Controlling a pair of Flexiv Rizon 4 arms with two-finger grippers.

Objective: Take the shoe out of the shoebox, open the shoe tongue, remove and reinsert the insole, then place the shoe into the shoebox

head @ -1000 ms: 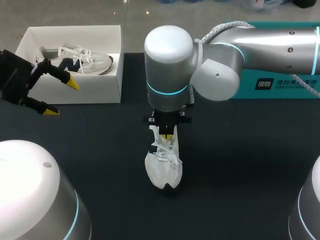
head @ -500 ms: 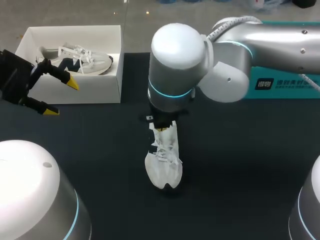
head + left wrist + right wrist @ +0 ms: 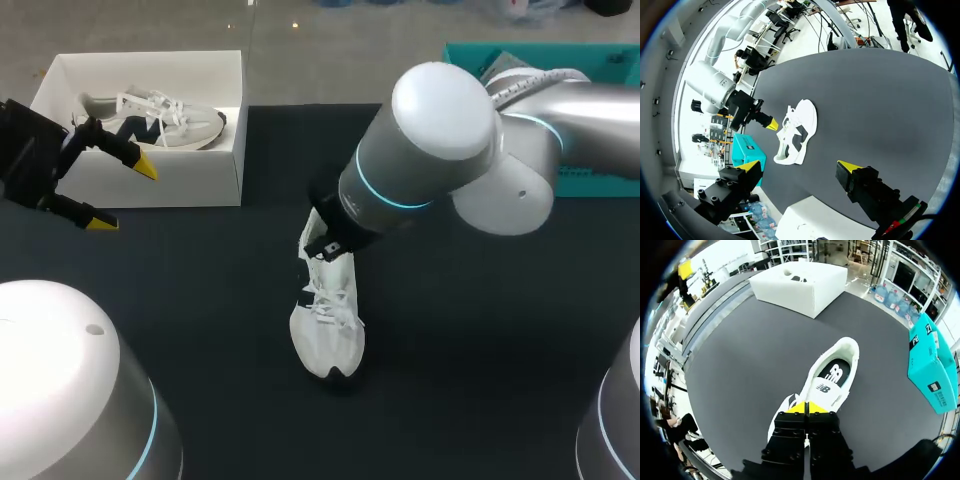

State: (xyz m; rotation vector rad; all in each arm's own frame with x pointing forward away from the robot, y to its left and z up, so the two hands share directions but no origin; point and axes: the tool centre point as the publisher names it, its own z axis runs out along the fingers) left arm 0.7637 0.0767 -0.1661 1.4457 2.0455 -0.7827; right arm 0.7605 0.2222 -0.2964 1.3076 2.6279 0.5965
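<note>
The right gripper (image 3: 807, 407) had its two yellow tips pressed flat together, with no gap showing between them; they sat at the near edge of the tongue (image 3: 823, 389) of the white shoe (image 3: 832, 375), and whether a fold of the tongue was pinched there could not be told; in the head view the gripper was mostly hidden under the right arm (image 3: 430, 160), which came in from the right and leaned over the shoe's heel end; just ahead of the tips the shoe's opening showed the dark insole (image 3: 836, 373) lying inside; the shoe (image 3: 328, 320) stood on its sole near the middle of the dark table (image 3: 480, 380), outside the shoebox, its toe towards the robot and its heel end under the gripper; the left gripper (image 3: 122, 193) hung well apart from it at the table's left side, fingers spread wide with nothing between them, just in front of the white shoebox (image 3: 150, 180); in the left wrist view its yellow tips framed the shoe far ahead; the shoebox stood open at the far left of the table, and a second white sneaker (image 3: 155, 115) lay inside it; a teal box (image 3: 932, 370) sat on the far right side, apart from the shoe.
</note>
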